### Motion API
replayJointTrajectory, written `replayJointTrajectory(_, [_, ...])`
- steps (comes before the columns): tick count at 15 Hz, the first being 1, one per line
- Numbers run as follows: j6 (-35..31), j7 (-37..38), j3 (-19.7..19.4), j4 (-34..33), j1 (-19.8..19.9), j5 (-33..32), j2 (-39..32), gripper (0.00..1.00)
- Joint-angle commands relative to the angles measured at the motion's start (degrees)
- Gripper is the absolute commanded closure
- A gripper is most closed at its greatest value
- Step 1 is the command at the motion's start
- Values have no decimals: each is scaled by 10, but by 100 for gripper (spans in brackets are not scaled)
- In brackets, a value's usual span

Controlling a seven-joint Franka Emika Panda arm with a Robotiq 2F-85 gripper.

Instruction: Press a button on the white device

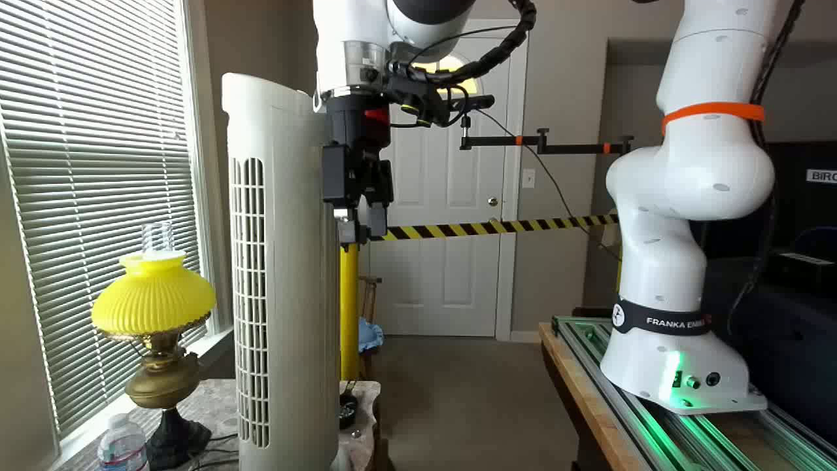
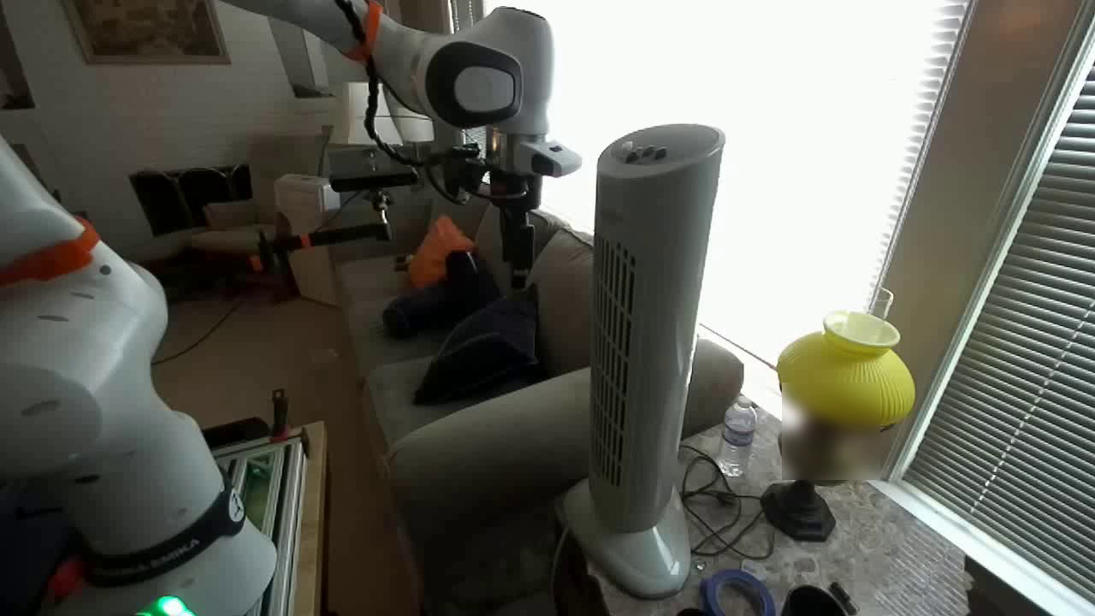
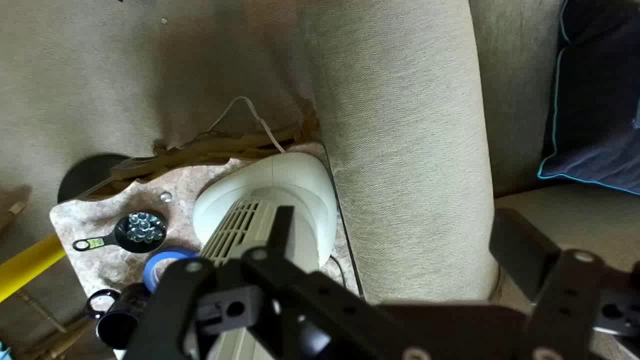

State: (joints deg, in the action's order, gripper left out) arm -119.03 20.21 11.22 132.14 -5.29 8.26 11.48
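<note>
One tower fan (image 1: pixel 281 275): the task's white device; in an exterior view it rises upright in the foreground beside the lamp (image 1: pixel 153 294), its foot mostly out of frame.
Claw (image 1: pixel 363 229): points straight down, a pose that suits a downward press; its tips look lower than the fan's top, so it probably needs lifting first. It overlaps the fan's edge here, and this angle cannot say whether they touch.
Striped tape (image 1: pixel 503 227): crosses in front of the door (image 1: pixel 444 281), likely to keep people out of the arm's reach.

Fan foot (image 2: pixel 633 565): in an exterior view, sits on the side table (image 2: pixel 898 547), a height that presumably brings the controls within reach.
Buttons (image 2: pixel 647 153): a small cluster on the slanted top; no other view shows them. Facing upward, they call for pressing from above.
Clearance: clear only here; the claw hangs apart from the fan, over toward the sofa (image 2: pixel 505 445).

Fingers (image 3: pixel 281 227): in the wrist view, spread wide with nothing held, which the exterior views barely show. Drawn together, they might poke more precisely.
Marbles (image 3: pixel 142 227): gathered in a black scoop (image 3: pixel 150 246), presumably so they cannot roll; this view shows them best.
Fan's top: hidden behind the claw from here.
</note>
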Motion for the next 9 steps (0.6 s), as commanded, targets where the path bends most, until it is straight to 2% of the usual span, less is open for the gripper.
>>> replayJointTrajectory(1, [1, 1, -6, -1, -6, -1, 0, 0])
replayJointTrajectory(6, [1, 1, -6, -1, -6, -1, 0, 0])
replayJointTrajectory(9, [25, 18, -6, -20, -5, -3, 16, 0])
